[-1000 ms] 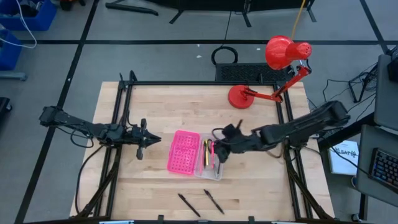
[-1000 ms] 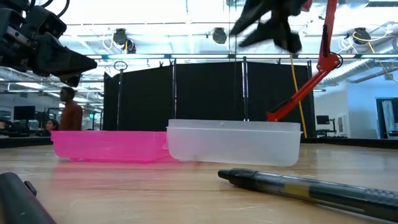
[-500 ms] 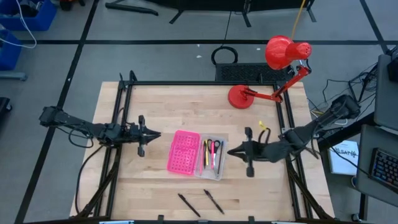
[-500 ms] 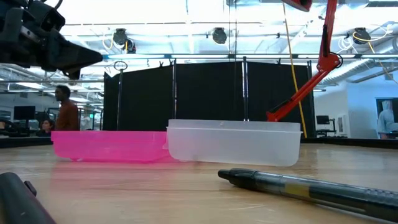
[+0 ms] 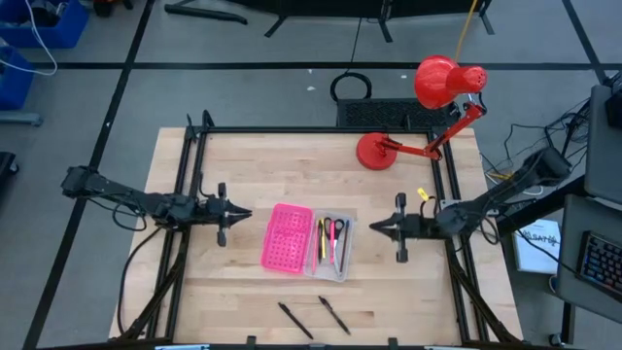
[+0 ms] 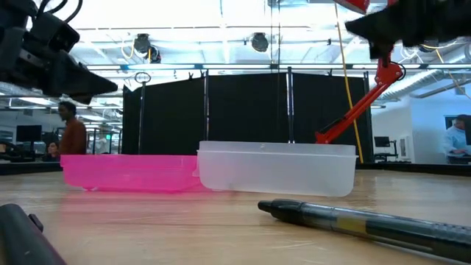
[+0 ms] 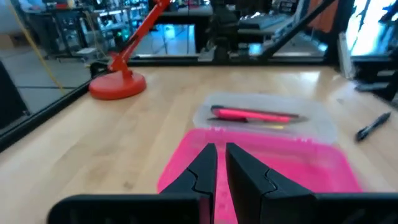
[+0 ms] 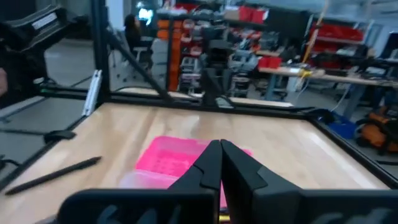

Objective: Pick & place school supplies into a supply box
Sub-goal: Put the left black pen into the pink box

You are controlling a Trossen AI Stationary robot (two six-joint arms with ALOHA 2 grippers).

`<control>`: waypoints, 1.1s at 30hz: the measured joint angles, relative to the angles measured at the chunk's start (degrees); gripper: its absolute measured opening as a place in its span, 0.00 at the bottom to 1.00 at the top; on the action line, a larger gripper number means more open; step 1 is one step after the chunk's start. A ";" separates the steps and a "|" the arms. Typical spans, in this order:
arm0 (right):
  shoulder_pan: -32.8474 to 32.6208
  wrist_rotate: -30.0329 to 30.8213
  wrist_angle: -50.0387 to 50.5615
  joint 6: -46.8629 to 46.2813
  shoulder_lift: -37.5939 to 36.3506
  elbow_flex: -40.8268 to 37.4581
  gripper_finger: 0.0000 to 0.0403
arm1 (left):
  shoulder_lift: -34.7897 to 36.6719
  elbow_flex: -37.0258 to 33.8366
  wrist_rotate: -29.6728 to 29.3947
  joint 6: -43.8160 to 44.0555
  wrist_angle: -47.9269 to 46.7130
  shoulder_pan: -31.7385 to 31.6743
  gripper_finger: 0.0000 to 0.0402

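The supply box lies open mid-table: its clear case [image 5: 331,249] rests flat with the pink perforated lid [image 5: 288,237] folded out to its left. A yellow pencil [image 5: 322,238], a pink-red pen [image 5: 330,236] and black-handled scissors [image 5: 339,243] lie inside the case. Two black pens [image 5: 294,320] [image 5: 334,315] lie on the wood near the table's near edge. My left gripper [image 5: 243,214] hovers slightly open to the left of the lid. My right gripper [image 5: 374,227] hovers shut to the right of the case. In the right wrist view, the shut gripper [image 8: 219,155] points toward the lid [image 8: 168,158].
A red desk lamp [image 5: 428,107] stands at the table's far right, its base [image 5: 375,151] on the wood. Black frame rails run along the table's left and right sides. In the low view, one pen [image 6: 368,221] lies close in front of the case [image 6: 276,169].
My right gripper has drawn back from over the clear case toward the table's right edge and turned level. The scissors, which its fingers covered a second ago, now show inside the case. The left arm has kept still.
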State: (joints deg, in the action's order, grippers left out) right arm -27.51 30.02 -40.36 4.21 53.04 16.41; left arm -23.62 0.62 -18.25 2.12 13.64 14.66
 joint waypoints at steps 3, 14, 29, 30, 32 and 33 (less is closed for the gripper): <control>1.70 -0.15 -6.42 0.03 -1.67 -6.50 0.00 | 0.00 0.00 -4.89 -0.63 -2.75 0.00 0.10; 3.89 -14.01 -16.08 1.23 -6.15 -15.30 0.00 | -8.65 11.22 -7.75 1.94 -3.58 3.96 0.10; 3.92 -13.68 -18.14 -0.03 -6.45 -15.46 0.00 | -60.19 61.27 -3.78 -1.38 -31.02 15.25 0.10; 3.92 -13.68 -18.14 -0.30 -6.45 -15.46 0.00 | -63.37 64.85 -3.96 -0.46 -34.04 15.71 0.10; 3.92 -13.70 -18.14 -0.50 -6.45 -15.46 0.00 | -69.08 71.82 -4.34 2.92 -39.65 16.17 0.10; 3.92 -13.70 -18.12 -0.50 -6.45 -15.46 0.00 | -71.60 75.23 -4.24 4.36 -42.70 16.20 0.10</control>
State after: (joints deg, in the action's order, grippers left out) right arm -23.59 16.32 -58.48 3.70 46.59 0.95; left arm -95.22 75.86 -22.49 6.49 -29.06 30.85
